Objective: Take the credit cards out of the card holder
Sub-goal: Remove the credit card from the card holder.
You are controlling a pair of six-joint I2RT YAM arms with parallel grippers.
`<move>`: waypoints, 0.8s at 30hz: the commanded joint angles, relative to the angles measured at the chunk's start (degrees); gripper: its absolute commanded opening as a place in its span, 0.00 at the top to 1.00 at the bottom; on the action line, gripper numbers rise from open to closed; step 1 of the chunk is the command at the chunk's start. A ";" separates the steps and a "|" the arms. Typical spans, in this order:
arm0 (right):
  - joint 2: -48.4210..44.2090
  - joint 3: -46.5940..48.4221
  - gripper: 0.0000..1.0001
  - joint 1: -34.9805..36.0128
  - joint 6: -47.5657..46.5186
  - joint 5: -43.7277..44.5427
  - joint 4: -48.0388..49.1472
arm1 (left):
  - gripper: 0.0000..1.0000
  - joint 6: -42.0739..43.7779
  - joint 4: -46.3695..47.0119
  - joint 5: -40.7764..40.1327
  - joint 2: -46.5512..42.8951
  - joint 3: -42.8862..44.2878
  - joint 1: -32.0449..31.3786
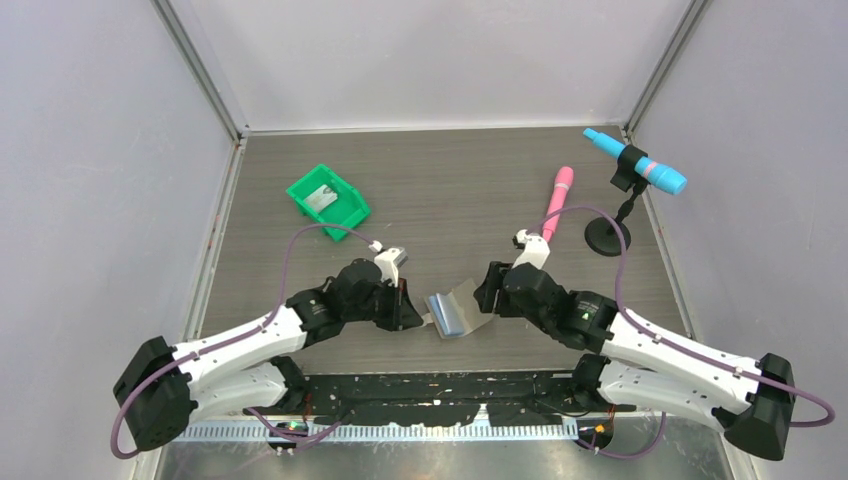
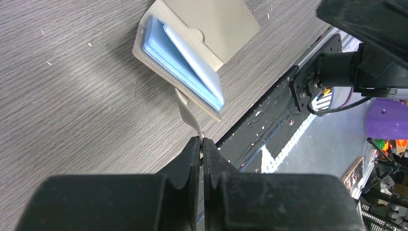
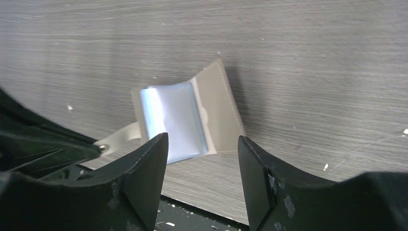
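Because the card holder is a thin folding wallet with a soft-looking grey cover and pale blue inner leaves, it probably weighs almost nothing and would slide or lift off the table at the first tug, so it needs an anchor. It has one: the left tool is clenched on the small grey tab that sticks out of the holder's near edge, and the strap bends up into the pinch. The holder lies open, cover flap thrown back, near the front edge of the table between the two arms. The right tool hangs just above it with its jaws spread and nothing between them. The credit cards should be stiff, smooth and slippery, and seated snugly in their pockets. My judgement is that the best hold is a pinch on a card's exposed short edge, pulled along the pocket rather than upward, while the tab is kept down. Which leaves hold cards I cannot tell. Glare in the right wrist view washes the top leaf to a white-blue sheen, and the left wrist view shows only stacked edges. No card face, print or protruding edge can be made out. A pale flat piece lies in the green bin at the far left, too small to name.
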 commanded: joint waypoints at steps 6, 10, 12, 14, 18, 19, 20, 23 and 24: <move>3.00 3.03 0.38 3.67 -4.51 -3.04 9.15 | 1.00 0.35 3.67 1.09 -1.16 1.21 0.25; 9.25 2.70 0.35 4.93 -4.70 -3.86 13.20 | 1.00 0.19 3.69 0.81 -1.75 0.44 0.25; 12.22 2.68 0.34 5.43 -4.77 -4.80 15.33 | 1.00 0.26 3.37 0.34 -1.88 0.11 0.25; 14.80 2.66 0.34 5.89 -4.77 -5.35 17.00 | 1.00 0.36 3.33 0.17 -1.94 -0.13 0.25; 19.13 2.35 0.34 6.34 -4.72 -6.32 19.61 | 1.00 0.14 3.87 0.24 -1.80 -0.52 0.25; 19.74 2.20 0.34 6.41 -4.64 -6.49 20.32 | 1.00 0.10 3.95 0.29 -1.86 -0.49 0.25; 20.86 2.15 0.34 6.43 -4.63 -6.77 20.61 | 1.00 0.10 4.01 0.34 -1.81 -0.47 0.25; 22.57 1.78 0.35 6.59 -4.35 -6.68 21.42 | 1.00 0.10 3.98 0.43 -1.86 -0.54 0.25; 23.10 1.67 0.35 6.66 -4.26 -6.56 21.56 | 1.00 0.14 4.01 0.32 -1.88 -0.61 0.25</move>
